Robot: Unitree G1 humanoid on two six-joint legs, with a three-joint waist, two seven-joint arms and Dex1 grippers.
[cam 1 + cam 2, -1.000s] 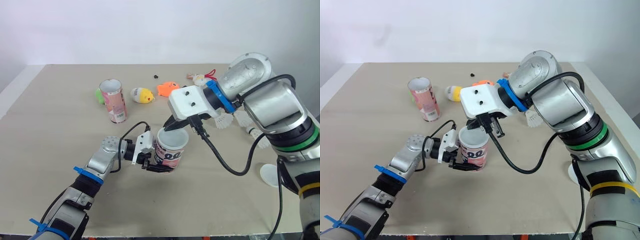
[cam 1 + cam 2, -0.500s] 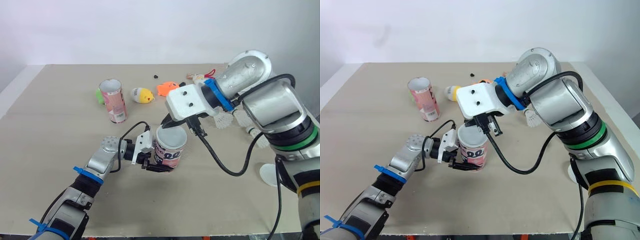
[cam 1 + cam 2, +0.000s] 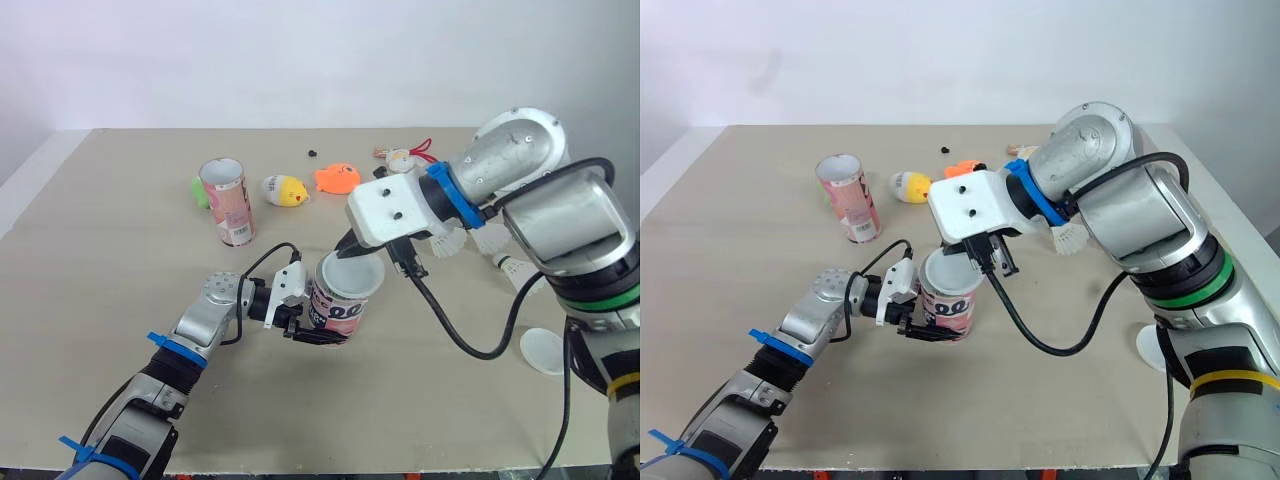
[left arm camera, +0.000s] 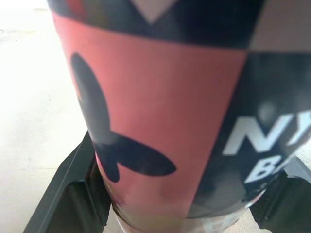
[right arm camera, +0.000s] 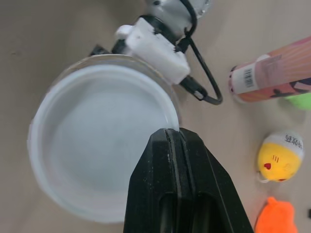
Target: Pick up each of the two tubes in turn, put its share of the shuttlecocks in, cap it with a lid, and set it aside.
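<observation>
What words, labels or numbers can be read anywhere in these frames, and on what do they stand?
"NY": white letters on the near tube, cut off at the edge of the left wrist view.
"B": below that on the same tube; the letters after it are cut off.
Dark print on the near tube as seen from the head: too blurred to read.
Barcode on the far tube: digits too small to read.

Beyond the right gripper [image 3: 350, 252], on the tan table [image 3: 100, 260], an orange toy [image 3: 337, 178] lies nearly straight ahead. A yellow chick toy [image 3: 283, 190] is just beside it, toward the left. Farther left is something green [image 3: 199, 190] (mostly hidden, so its kind is unclear). A small black speck [image 3: 313, 153] sits farther back, and a red-and-white trinket [image 3: 405, 155] lies back to the right.
</observation>
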